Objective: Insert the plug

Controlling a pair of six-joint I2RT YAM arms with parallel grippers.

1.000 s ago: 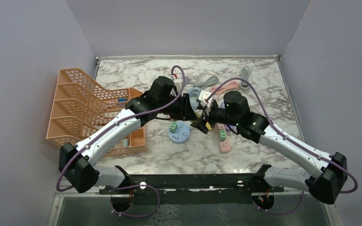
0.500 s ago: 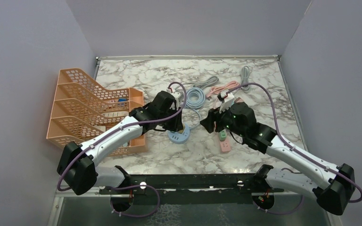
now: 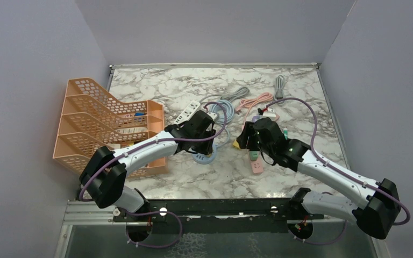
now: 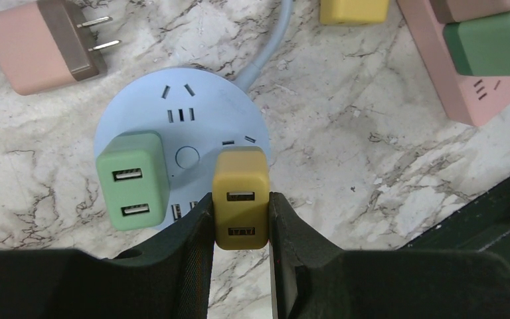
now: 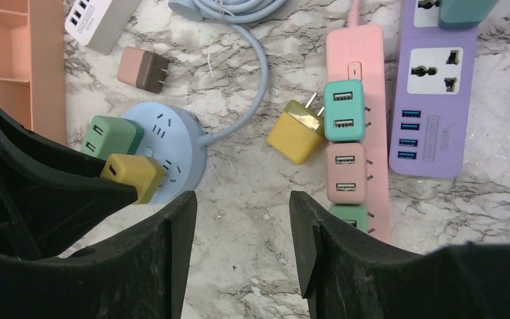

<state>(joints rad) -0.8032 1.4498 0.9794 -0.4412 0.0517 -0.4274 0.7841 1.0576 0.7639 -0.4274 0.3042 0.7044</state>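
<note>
Handling the mustard plug (image 4: pixel 240 179) calls for a firm side grip. Judge it to be a light, rigid plastic block with smooth, somewhat slippery faces and thin prongs that could bend if it enters tilted. Take hold on the two flat flanks, low on the body, and leave the prong end free.

Top external view: the left gripper (image 3: pixel 204 141) sits directly over the round blue socket hub (image 3: pixel 203 157), near the middle of the surface (image 3: pixel 161 86). The plug is hidden under the wrist here. The right gripper (image 3: pixel 243 141) hangs just beside the pink power strip (image 3: pixel 257 167), apart from the hub.

Left wrist view: the left gripper is clamped on the plug, its fingers (image 4: pixel 196 232) pressing one on each flank, USB face toward the camera. The plug stands at the hub's near rim, beside a green plug (image 4: pixel 133 181) already seated there. You cannot tell whether its prongs are in the slots or only resting on the hub.

Right wrist view: the right gripper has its jaws apart and holds nothing; bare surface shows between them. A loose yellow plug (image 5: pixel 297 136) lies ahead of it, just beside the pink power strip.
</note>
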